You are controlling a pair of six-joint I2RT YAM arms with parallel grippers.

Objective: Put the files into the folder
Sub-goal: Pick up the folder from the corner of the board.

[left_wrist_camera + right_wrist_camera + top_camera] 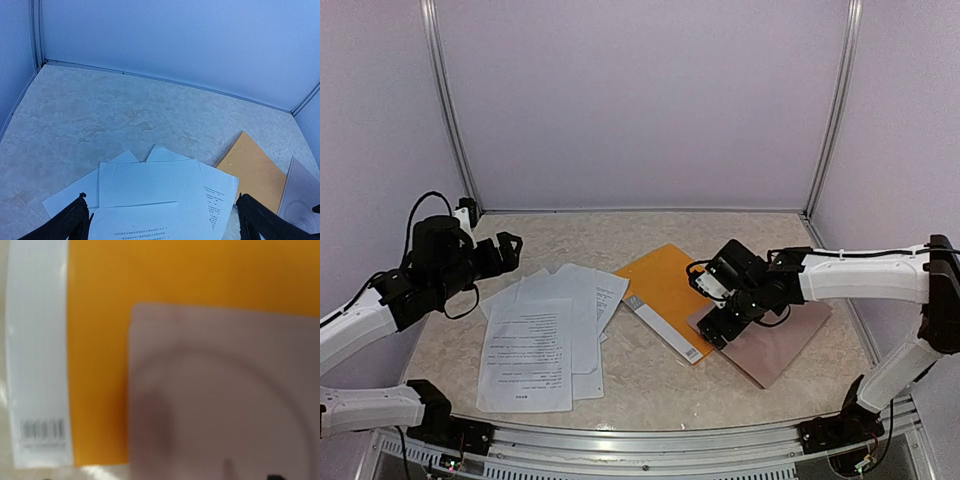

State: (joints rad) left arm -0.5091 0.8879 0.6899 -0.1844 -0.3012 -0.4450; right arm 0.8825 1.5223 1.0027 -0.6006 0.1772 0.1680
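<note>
From above, the files (552,335) lie fanned in a loose, overlapping heap on the left-centre of the table (660,395): white sheets with lines of black print. Just to their right lies the folder (665,285), flat, orange-yellow and turned at an angle, with a white strip (668,335) along its near-left edge. A pinkish-brown board (780,340) lies to the right of it. The left arm is bent at the table's left side, and its left claw (508,245) hangs above the far-left edge of the heap. The right arm reaches in from the right, with the right claw (717,328) lowered to the board's left corner by the folder's edge.

The left wrist view shows two black fingers (75,222) spread wide with nothing between them, the files below and the folder further right.

The right wrist view is close and blurred. The board overlaps the orange cover, and the strip carries a barcode (43,430). The right claw is wide open.
</note>
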